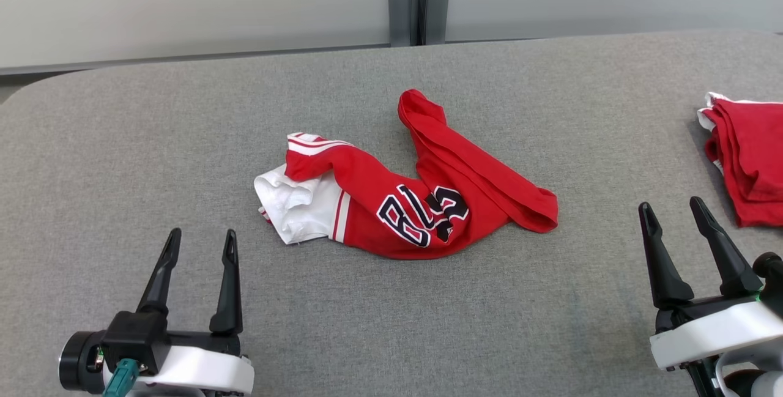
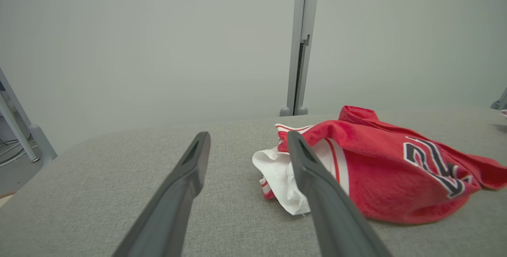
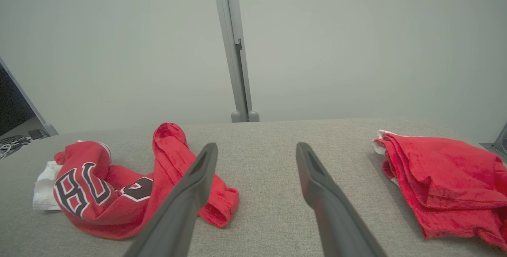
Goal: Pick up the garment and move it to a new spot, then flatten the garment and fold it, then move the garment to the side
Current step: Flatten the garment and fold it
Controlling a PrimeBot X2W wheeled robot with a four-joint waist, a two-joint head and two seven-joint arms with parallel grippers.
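Red garment (image 1: 367,189) with black-and-white lettering and a white, red-striped end lies crumpled near the middle of the grey desk (image 1: 153,140), with nothing gripping it. The left jaws stand open and empty over the near left of the desk, close to the garment's white end but apart from it. The right jaws are also open and empty at the near right, well apart from the garment. A folded red cloth (image 1: 749,158) lies at the desk's right edge, just beyond the right jaws.
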